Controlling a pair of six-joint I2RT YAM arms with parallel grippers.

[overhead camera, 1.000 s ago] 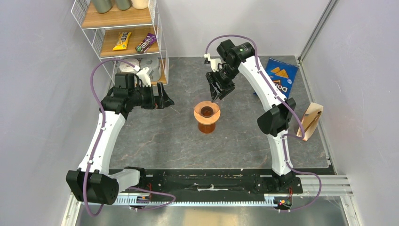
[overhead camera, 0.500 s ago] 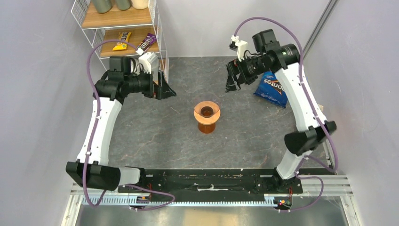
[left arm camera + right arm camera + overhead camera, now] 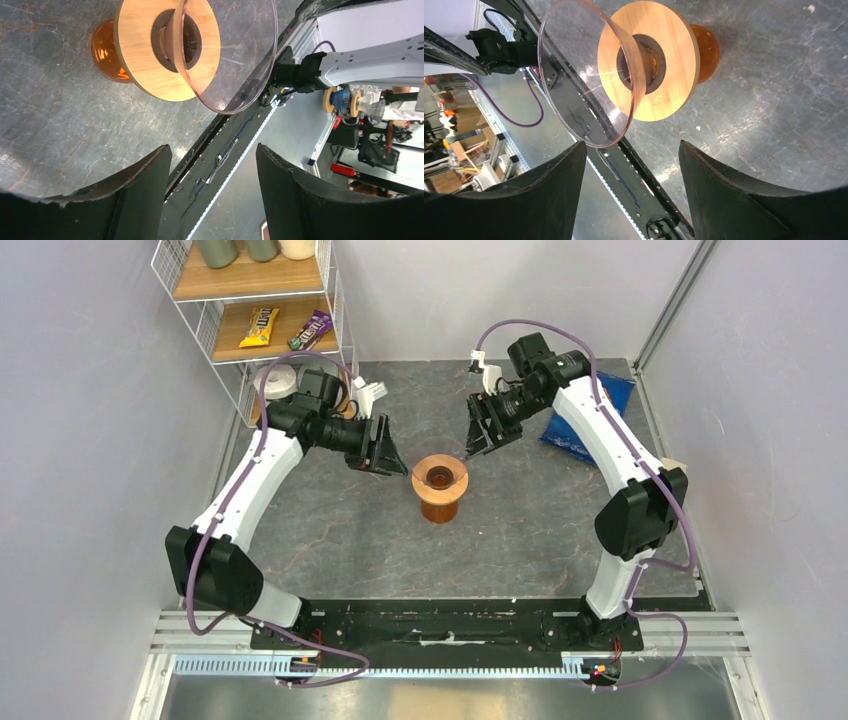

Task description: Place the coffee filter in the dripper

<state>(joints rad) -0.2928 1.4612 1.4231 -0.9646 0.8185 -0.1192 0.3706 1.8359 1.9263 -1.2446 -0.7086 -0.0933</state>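
Top external view is showing you both arms drawn in since half a second ago. The left gripper [image 3: 388,448] was hanging up by the wire shelf [image 3: 250,330], and it is now sitting just left of the dripper [image 3: 440,485]. The right gripper [image 3: 477,435] was only a little farther out, and it is now hovering just beyond the dripper's right rim. The dripper itself is standing upright in the same spot at the middle of the table [image 3: 330,530], touched by neither gripper.

Your wrist cameras are adding what the overhead cannot. The left gripper [image 3: 214,165] is holding its fingers wide apart with nothing between them, and so is the right gripper [image 3: 631,155]. Both views are also showing the dripper [image 3: 150,50] with a clear cone on its wooden ring, and you are seeing straight through that cone to the table and rail behind.

A tan edge [image 3: 672,462] is peeking out beside the right arm's elbow. It might be the coffee filter, but too little is showing to tell.
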